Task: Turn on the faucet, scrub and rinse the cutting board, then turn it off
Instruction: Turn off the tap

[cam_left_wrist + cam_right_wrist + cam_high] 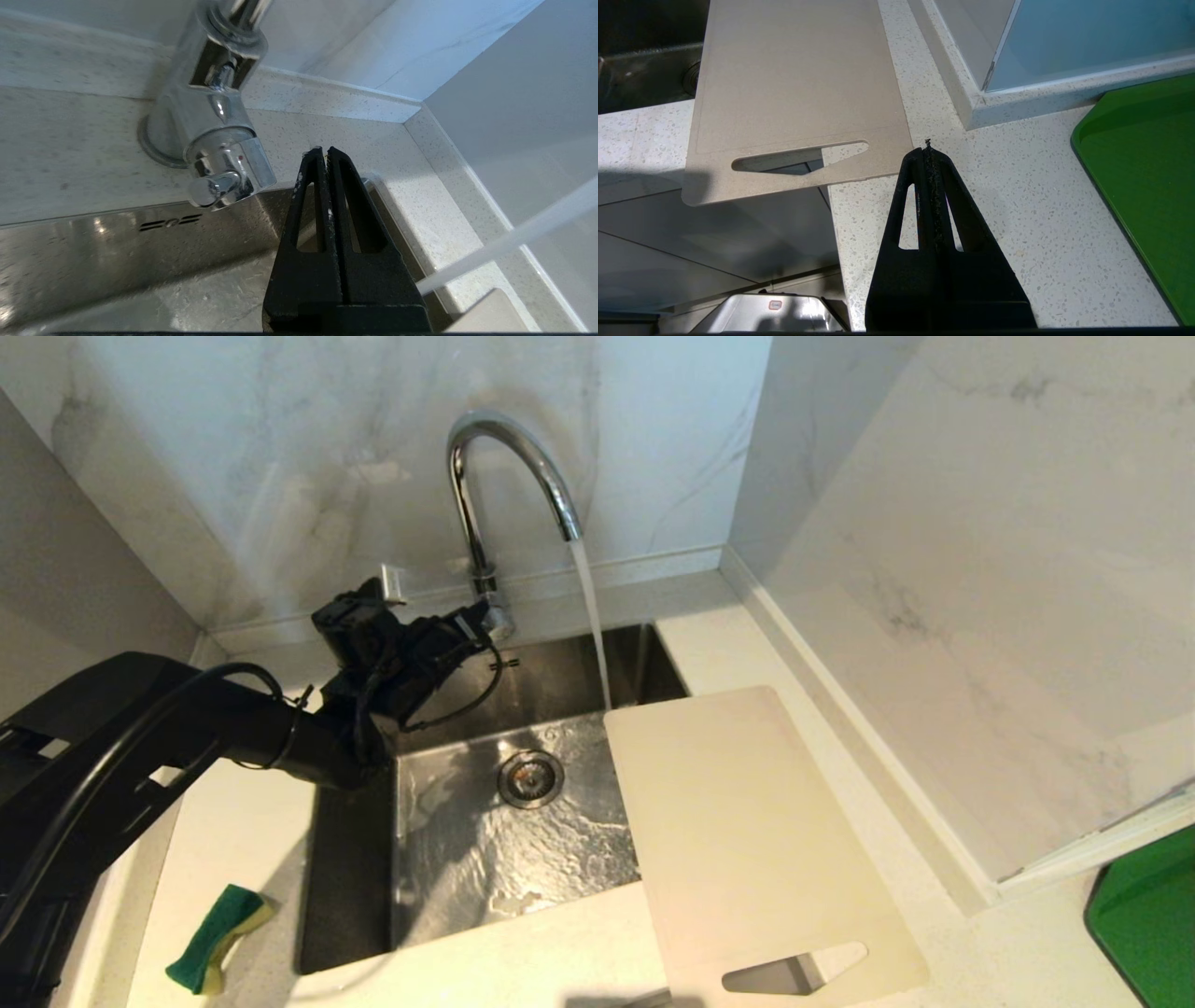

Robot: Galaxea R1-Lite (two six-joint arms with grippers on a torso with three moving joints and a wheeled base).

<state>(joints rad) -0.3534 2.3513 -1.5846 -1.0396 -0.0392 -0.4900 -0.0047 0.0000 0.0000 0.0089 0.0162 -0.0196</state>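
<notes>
The left gripper [481, 616] sits just beside the base of the tall chrome gooseneck faucet [504, 457], behind the steel sink basin [448, 840]. Right of the gripper, the large pale plastic cutting board [747, 840] lies across the sink's edge and the speckled stone counter [980, 952]. A green-and-yellow sponge [217, 938] lies well in front of it.

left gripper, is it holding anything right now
Nothing: the left gripper is shut on itself beside the shiny chrome gooseneck faucet, holding nothing.

Our left arm [140, 737] is matte black, looped with thin black cables. Our fingers [345, 242] are black tapered wedges with triangular cut-outs, speckled with pale grit.
</notes>
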